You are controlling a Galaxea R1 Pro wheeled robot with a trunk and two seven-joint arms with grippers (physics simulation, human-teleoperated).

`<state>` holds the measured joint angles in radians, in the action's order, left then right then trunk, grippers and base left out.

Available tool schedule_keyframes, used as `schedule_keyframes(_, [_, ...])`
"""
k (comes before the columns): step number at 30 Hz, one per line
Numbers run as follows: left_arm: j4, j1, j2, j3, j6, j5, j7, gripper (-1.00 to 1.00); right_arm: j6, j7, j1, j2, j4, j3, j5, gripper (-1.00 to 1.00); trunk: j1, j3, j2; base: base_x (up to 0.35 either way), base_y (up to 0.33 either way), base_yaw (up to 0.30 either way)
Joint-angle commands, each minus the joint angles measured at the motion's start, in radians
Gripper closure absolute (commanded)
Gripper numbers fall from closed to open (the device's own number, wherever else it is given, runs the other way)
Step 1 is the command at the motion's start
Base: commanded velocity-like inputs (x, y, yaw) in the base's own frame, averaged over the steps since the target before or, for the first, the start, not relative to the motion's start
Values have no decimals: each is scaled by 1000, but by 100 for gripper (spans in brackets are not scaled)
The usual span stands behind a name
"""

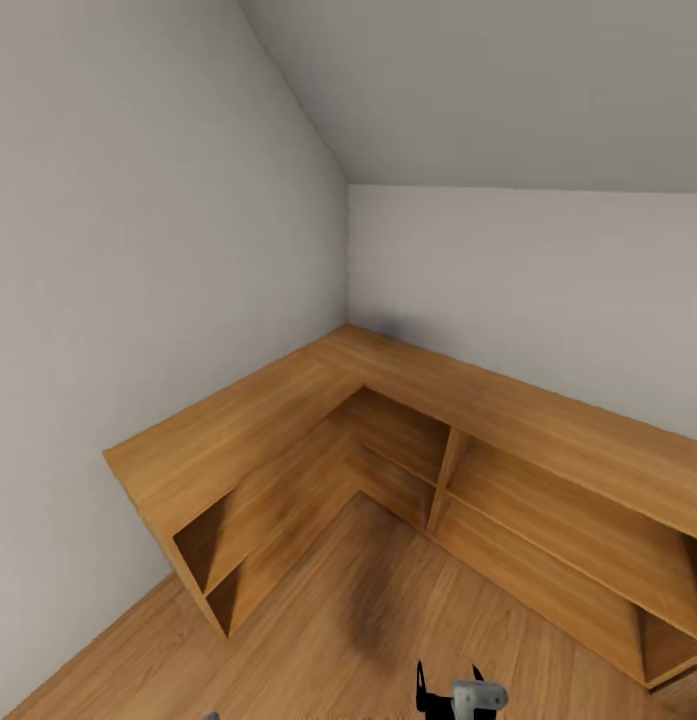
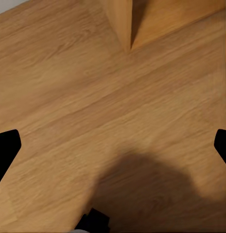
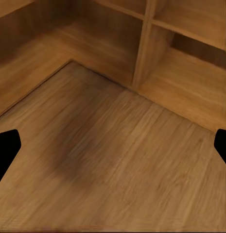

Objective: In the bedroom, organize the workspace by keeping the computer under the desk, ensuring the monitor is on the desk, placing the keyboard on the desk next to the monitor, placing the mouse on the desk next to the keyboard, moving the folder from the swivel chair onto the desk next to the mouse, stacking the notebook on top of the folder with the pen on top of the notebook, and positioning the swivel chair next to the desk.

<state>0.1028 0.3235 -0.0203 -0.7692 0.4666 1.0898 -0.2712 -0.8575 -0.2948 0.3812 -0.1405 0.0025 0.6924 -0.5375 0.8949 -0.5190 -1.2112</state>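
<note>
Where pale walls meet, an L-shaped oak-grain shelf unit (image 1: pixel 388 420) on plank floor (image 1: pixel 368 640); both jaws wide apart, empty.

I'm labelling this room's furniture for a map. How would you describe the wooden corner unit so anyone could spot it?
Look to the corner where the two pale walls meet. Hugging both walls stands a low L-shaped wooden shelf unit with a flat top and open compartments beneath, split by an upright divider. Its raised bulk sets it apart from the similar wooden floor.
</note>
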Motion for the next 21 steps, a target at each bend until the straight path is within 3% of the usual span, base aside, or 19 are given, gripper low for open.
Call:
schedule_keyframes(1, [1,0,0,-9,2,2,-8,-100,-2,-6,1,-1,1,9,-4,-100,0,-1,-1,-215,200,-300])
schedule_keyframes(8, [1,0,0,-9,1,2,-8,-100,0,-6,1,-1,1,9,-5,-100,0,-5,-1,-60,54,-252])
schedule_keyframes(21, [1,0,0,-9,1,2,-9,-100,1,-6,1,-1,2,9,-6,-100,0,-23,-1,-1,1,-141])
